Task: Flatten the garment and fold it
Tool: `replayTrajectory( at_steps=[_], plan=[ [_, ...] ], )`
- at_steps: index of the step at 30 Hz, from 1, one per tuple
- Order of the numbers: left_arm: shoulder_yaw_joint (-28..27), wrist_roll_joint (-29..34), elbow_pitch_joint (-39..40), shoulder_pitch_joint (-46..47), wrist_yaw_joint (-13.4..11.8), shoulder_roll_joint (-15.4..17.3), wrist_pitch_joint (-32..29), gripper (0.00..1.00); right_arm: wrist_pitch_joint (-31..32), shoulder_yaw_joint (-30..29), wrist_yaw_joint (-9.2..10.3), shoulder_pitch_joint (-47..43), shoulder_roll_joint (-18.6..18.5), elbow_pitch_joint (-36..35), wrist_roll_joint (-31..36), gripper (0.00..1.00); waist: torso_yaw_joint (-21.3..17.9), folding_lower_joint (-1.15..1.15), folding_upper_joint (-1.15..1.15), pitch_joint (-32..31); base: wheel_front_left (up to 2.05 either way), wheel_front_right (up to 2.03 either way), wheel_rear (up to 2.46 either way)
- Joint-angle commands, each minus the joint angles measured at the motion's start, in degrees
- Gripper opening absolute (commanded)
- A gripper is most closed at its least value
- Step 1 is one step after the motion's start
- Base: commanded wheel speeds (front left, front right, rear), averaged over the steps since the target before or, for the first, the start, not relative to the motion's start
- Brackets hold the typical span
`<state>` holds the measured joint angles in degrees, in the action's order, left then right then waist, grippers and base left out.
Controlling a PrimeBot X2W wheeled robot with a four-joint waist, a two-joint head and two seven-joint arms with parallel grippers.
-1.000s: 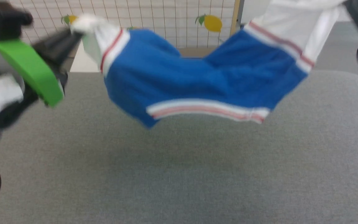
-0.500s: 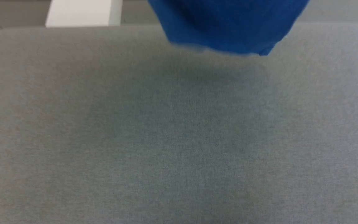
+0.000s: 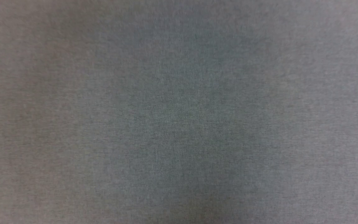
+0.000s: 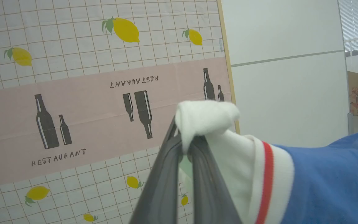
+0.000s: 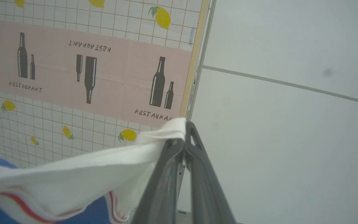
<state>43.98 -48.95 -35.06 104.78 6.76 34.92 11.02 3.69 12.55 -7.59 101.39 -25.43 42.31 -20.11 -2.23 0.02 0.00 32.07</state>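
The garment is a royal blue shirt with white sleeves and red-striped white trim, held up in the air. In the left wrist view my left gripper is shut on a bunched white sleeve end, the blue body running off to the right. In the right wrist view my right gripper is shut on the other white sleeve, which stretches away to the lower left with blue cloth below it. The head view looks down on the grey fabric table top.
Behind the lifted shirt stands a screen printed with lemons, bottles and the word RESTAURANT, with a wooden edge. A plain white wall lies to its right. A cardboard box sits far off at the right.
The head view has tilted down: the stretched shirt and both arms left its top edge and only grey table top is left. Both grippers stay shut on the sleeves.
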Motion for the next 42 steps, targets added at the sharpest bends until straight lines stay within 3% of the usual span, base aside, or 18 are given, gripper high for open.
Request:
replayTrajectory(
  at_steps=[1, 7, 13, 17, 23, 35, 42],
  plan=[
    [-0.33, -0.24, -1.03, 0.9, 0.0, -0.31, 0.86, 0.0, -0.9, 0.0, 0.1, 0.96, 0.59, 1.01, 0.64, 0.0, -0.29, -0.02, 0.0, 4.19, 0.0, 0.0, 0.0],
    [-0.41, -1.04, -4.53, -1.57, 0.47, -0.84, 3.07, 0.0, -3.99, 1.77, 0.1, -0.28, 1.85, 5.04, 0.38, 0.0, 0.25, -0.02, 0.0, 3.37, 0.0, 0.0, 0.0],
    [-2.47, -1.02, -2.43, -11.14, 0.66, -0.79, 3.92, 0.0, -8.26, 7.48, 0.1, -8.33, 1.68, 5.46, -3.71, 0.0, 0.5, -0.02, 0.0, -1.14, 0.0, 0.0, 0.0],
    [-7.4, 1.6, 2.11, -22.82, 0.48, 0.16, 3.95, 0.0, -10.59, 11.48, 0.1, -16.73, 1.19, 4.43, -7.74, 0.0, 0.2, -0.02, 0.0, -5.39, 0.0, 0.0, 0.0],
    [-16.5, 4.64, 9.71, -43.51, -1.8, -0.25, 3.96, 0.0, -12.85, 16.28, 0.1, -30.17, -1.15, 1.99, -13.31, 0.0, 0.66, -0.02, 0.0, -11.82, 0.0, 0.0, 0.0],
    [-29.94, 9.61, 22.29, -84.27, -4.47, -5.22, 3.97, 0.0, -14.08, 21.63, 0.1, -60.02, -7.43, -9.59, -20.02, 0.0, 0.99, -0.02, 0.0, -24.72, 0.0, 0.0, 0.0],
    [-35.79, 10.36, 24.12, -100.62, -4.76, -8.73, 3.97, 0.0, -10.83, 21.11, 0.1, -75.38, -10.34, -15.92, -20.02, 0.0, 0.92, -0.02, 0.0, -29.38, 0.0, 0.0, 0.0]
  ],
)
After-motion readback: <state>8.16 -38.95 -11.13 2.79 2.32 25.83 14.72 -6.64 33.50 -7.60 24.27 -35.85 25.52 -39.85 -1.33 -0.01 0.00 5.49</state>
